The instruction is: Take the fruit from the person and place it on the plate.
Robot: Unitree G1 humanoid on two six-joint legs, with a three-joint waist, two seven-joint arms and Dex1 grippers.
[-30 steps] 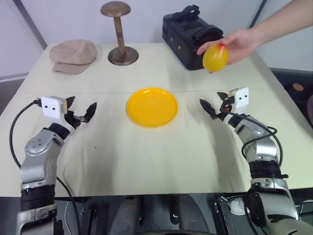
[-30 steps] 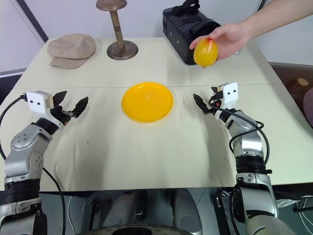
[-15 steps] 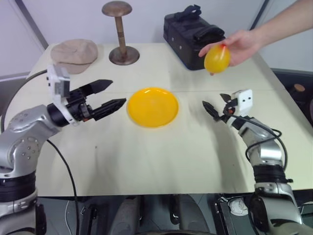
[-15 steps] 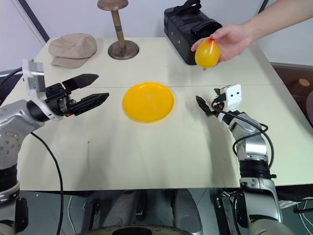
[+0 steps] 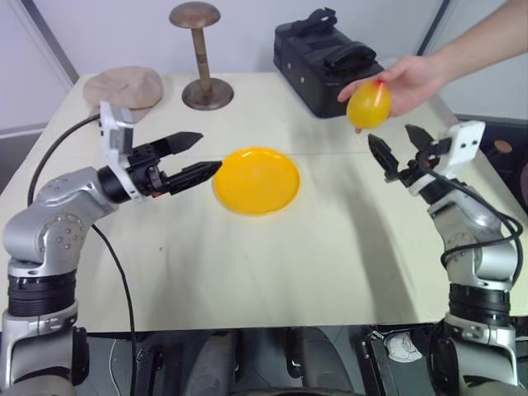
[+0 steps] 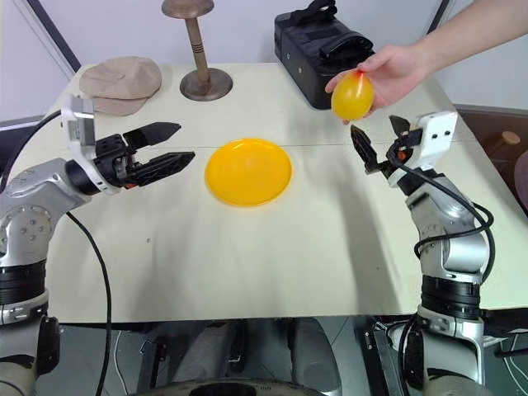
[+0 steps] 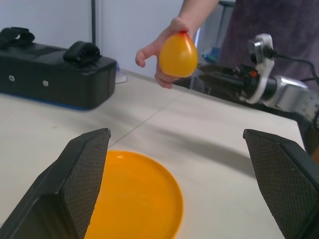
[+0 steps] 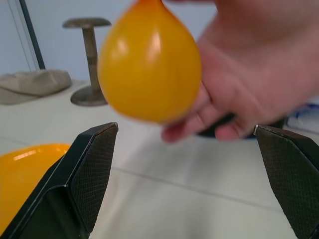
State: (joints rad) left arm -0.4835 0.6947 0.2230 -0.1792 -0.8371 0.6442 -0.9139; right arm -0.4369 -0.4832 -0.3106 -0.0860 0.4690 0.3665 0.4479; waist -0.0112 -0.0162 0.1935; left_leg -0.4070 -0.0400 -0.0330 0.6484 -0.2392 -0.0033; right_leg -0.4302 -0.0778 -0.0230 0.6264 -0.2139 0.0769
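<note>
the fruit (image 6: 352, 96) hangs in the person's hand (image 6: 388, 70), held from above and behind by the fingertips, over the far right part of the table (image 6: 247, 247) and in front of the black case (image 6: 318, 45). your right gripper (image 6: 376, 142) sits just below and beside it with its two black fingers spread wide and nothing between them; in the right wrist view the fruit (image 8: 149, 62) lies centred above the gap, not yet within it. the left gripper (image 6: 165, 147) is likewise spread and empty, pointing toward the left rim of the plate (image 6: 248, 171), which lies bare at the table's middle. the step in hand is the handover. judged from these views, you do best to raise the right gripper until the fruit's widest part sits level with the pads, then close on the lower, free half of the fruit, clear of the person's fingers, which wrap the far side. the skin looks smooth and the form tapers, so a grip set too low may squeeze it out; close slowly and wait for the hand to release before you draw away. the plate is near, to the left of the right gripper, so the carry is likely short. the cap (image 6: 120, 82) and the wooden stand (image 6: 198, 49) sit at the far edge, well apart from the path.
</note>
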